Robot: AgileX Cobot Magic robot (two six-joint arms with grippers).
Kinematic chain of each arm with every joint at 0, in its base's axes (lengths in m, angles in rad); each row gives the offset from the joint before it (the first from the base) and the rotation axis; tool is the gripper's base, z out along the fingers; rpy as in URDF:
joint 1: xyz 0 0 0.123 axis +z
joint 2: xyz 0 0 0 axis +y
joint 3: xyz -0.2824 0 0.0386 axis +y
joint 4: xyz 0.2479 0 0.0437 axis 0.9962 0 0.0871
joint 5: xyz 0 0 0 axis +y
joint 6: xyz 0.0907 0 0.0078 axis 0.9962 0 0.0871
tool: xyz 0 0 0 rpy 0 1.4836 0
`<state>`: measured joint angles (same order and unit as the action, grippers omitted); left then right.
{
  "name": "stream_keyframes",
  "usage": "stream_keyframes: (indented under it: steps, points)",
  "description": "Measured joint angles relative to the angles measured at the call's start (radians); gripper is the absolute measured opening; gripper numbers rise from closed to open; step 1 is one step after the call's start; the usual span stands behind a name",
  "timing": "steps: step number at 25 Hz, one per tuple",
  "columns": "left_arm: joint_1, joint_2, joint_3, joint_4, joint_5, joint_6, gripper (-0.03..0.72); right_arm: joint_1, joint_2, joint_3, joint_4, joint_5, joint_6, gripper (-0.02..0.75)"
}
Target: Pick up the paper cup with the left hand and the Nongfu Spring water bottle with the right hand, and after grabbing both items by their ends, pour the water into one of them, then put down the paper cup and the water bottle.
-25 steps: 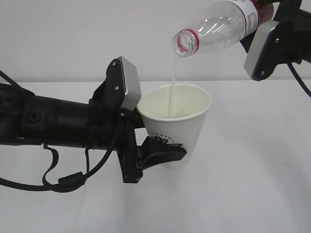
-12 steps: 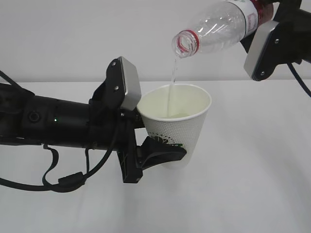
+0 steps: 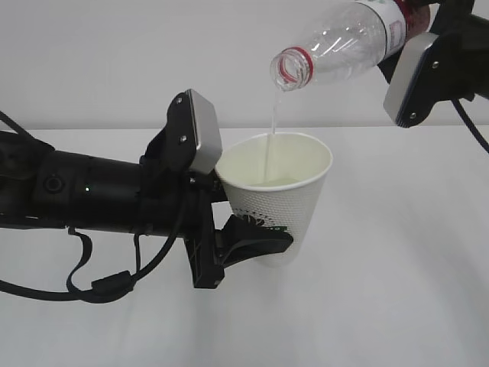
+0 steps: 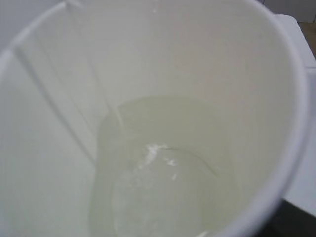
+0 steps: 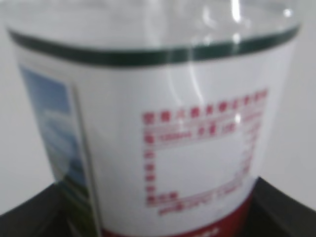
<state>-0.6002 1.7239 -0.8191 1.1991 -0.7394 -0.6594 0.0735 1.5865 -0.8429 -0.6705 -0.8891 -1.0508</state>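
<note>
Pouring water (image 3: 272, 130) into paper cup (image 3: 281, 200).
Left end effector (image 3: 252, 243) clamping cup, right end effector (image 3: 416, 23) clamping Nongfu Spring water bottle (image 3: 344, 38); thin stream landing inside cup, clear of the rim.

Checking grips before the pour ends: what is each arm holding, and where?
Left jaws hold the paper cup near its base; right jaws hold the water bottle at its labelled bottom end.

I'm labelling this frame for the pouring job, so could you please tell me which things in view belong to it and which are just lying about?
Part of the job:
- paper cup, held by the left hand
- water bottle, tipped by the right hand
- water streaming into the cup

Just lying about:
- nothing loose; only the white table
</note>
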Motion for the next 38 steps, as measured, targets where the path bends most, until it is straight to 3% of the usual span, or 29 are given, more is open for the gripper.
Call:
stream_keyframes:
  steps: [38]
  points:
    - [0.000,0.000,0.000,0.050,0.002,0.000,0.482,0.000,0.000,0.000,0.002,0.000,-0.012,0.522]
